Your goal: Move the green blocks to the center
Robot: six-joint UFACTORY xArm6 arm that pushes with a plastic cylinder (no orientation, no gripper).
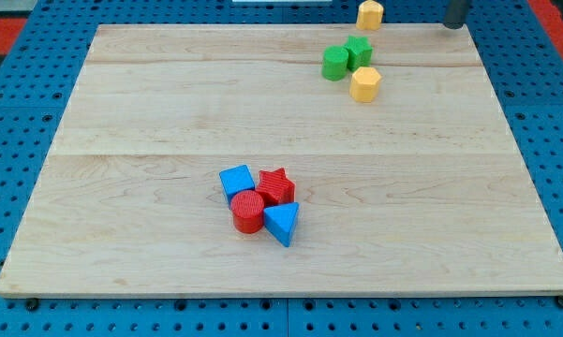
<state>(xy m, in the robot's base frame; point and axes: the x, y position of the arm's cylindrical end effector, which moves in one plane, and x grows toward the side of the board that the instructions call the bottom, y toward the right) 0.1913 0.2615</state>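
Two green blocks (347, 57) touching, upper right of counter (169, 103), yellow block (365, 84) against them. My tip (456, 24) far upper right, well apart, touching nothing. Blocks look light, rigid, slidey; push from upper-right faces toward centre.

Dark grey rod end, my tip (456, 25), rounded and plain, the rest cut off at the view's top
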